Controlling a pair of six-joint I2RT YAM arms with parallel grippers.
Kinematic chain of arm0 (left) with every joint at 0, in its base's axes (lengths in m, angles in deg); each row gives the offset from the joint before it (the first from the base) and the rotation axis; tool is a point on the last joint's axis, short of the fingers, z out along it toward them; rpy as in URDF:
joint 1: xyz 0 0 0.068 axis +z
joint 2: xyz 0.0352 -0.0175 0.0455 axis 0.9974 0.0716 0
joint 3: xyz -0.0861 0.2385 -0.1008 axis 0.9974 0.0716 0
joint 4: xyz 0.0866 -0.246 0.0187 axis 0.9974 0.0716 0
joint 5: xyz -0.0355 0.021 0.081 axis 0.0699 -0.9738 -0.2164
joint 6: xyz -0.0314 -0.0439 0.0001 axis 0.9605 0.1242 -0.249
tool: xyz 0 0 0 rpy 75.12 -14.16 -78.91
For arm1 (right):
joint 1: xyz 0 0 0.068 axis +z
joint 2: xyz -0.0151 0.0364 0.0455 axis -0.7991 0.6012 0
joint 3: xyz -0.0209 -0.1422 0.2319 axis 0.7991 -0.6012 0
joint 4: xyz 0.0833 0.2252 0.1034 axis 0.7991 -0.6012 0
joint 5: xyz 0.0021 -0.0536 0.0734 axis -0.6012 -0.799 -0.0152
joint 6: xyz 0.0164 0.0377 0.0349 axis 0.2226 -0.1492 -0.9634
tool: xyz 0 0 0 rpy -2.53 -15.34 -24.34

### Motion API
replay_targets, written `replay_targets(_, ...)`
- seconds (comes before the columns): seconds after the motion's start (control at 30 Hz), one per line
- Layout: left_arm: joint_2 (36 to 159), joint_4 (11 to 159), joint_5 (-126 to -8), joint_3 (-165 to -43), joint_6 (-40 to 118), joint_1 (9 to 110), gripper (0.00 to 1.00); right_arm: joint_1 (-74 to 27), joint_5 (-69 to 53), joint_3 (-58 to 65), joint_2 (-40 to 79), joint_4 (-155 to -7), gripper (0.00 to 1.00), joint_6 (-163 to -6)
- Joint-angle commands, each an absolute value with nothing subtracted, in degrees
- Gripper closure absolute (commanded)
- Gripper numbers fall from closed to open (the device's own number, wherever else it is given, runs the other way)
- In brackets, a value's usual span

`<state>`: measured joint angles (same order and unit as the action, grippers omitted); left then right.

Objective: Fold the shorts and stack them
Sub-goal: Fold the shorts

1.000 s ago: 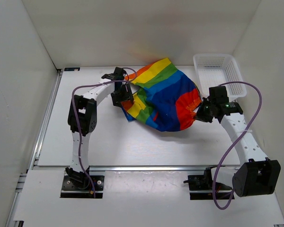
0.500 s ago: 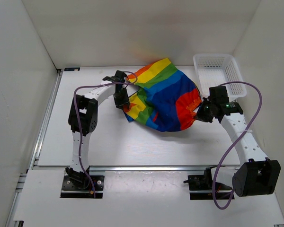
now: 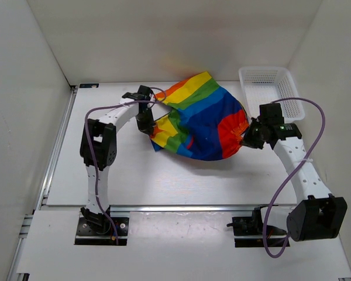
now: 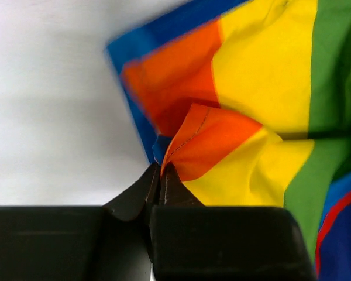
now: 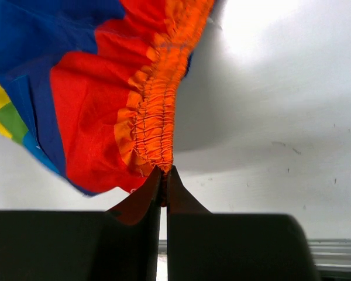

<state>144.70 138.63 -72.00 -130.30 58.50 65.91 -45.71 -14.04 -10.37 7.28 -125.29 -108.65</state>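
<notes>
White tabletop (image 3: 164, 175), walled on three sides. At left, my left gripper (image 4: 159, 168) pinches shut on an orange hem corner of the shorts (image 3: 202, 120), bunched mid-table. At right, my right gripper (image 5: 165, 171) clamps their gathered waistband (image 5: 155, 117), near a white mesh basket (image 3: 263, 69).

The light is strong and even. It comes from above, and the white walls (image 3: 164, 41) give it back softly. In the top view everything is sharp; the shorts (image 3: 199, 120) throw only a faint grey shadow on the table (image 3: 134, 175). In the left wrist view the left gripper (image 4: 158, 168) is a dark mass without detail, and the cloth edge at upper left is smeared. In the right wrist view a white glare spot burns out the table at upper right, a soft shadow band lies below it, and the right gripper (image 5: 164, 171) is nearly black.
</notes>
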Motion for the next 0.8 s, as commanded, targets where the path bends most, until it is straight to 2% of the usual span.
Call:
replay_targets(0.0,137.75,144.73,-73.46,-137.03,56.29,69.8,0.9,-46.01,-14.29,-3.62,9.56,-124.82,1.0,-106.79)
replay_targets(0.1,139.24,150.1,-73.56,-150.74,56.28,73.14,0.9,-46.63,-13.14,8.93,20.76,-124.28,1.0,-104.42)
replay_targets(0.13,139.86,150.12,-72.42,-154.96,56.28,73.93,0.9,-47.24,-13.67,18.89,23.95,-124.28,1.0,-103.62)
replay_targets(0.17,141.69,151.16,-71.37,-165.27,56.28,75.42,0.9,-47.24,-13.67,25.17,27.03,-124.98,1.0,-102.75)
replay_targets(0.2,142.75,152.13,-69.62,-170.94,56.28,76.13,0.9,-47.76,-13.67,31.41,32.63,-125.51,1.0,-102.74)
replay_targets(0.23,143.81,153.88,-68.38,-176.65,57.15,77.1,0.9,-48.29,-14.19,37.56,35.03,-125.52,1.0,-102.74)
replay_targets(0.27,144.43,153.9,-67.06,-181.41,57.95,78.06,0.9,-48.3,-14.2,49.46,37.06,-127.08,1.0,-102.74)
replay_targets(0.3,143.65,153.2,-63.66,-185.89,59.69,80.34,0.9,-48.3,-12.63,54.71,39.86,-127.1,1.0,-102.74)
replay_targets(0.37,139.62,147.0,-60.82,-183.15,61.02,82.46,0.9,-49.0,-11.65,63.42,40.68,-127.1,1.0,-102.74)
replay_targets(0.43,131.54,143.89,-60.81,-175.01,61.03,84.14,0.9,-49.0,-9.11,63.46,39.2,-127.1,1.0,-102.74)
replay_targets(0.5,127.4,143.88,-62.12,-170.75,59.9,84.93,0.9,-49.0,-8.4,54.27,34.29,-125.7,1.0,-102.13)
replay_targets(0.57,121.6,143.88,-62.83,-161.02,57.78,84.93,0.9,-48.47,-7.61,44.35,27.54,-124.03,1.0,-102.12)
replay_targets(0.6,119.49,143.88,-63.53,-156.45,57.17,84.93,0.9,-48.47,-6.91,32.64,25.06,-121.41,1.0,-102.12)
replay_targets(0.63,115.3,143.88,-65.28,-145.96,56.64,84.93,0.9,-48.47,-6.9,26.78,22.69,-120.34,1.0,-102.12)
replay_targets(0.7,110.97,142.48,-67.22,-133.79,56.64,84.31,0.9,-48.47,-6.9,11.53,16.97,-118.93,1.0,-102.64)
replay_targets(0.73,107.12,141.69,-68.01,-121.9,57.77,82.83,0.9,-47.95,-5.16,6.91,15.56,-118.4,1.0,-102.65)
replay_targets(0.77,105.25,139.25,-68.8,-115.86,58.56,82.3,0.9,-47.94,-4.28,2.6,13.46,-118.4,1.0,-102.65)
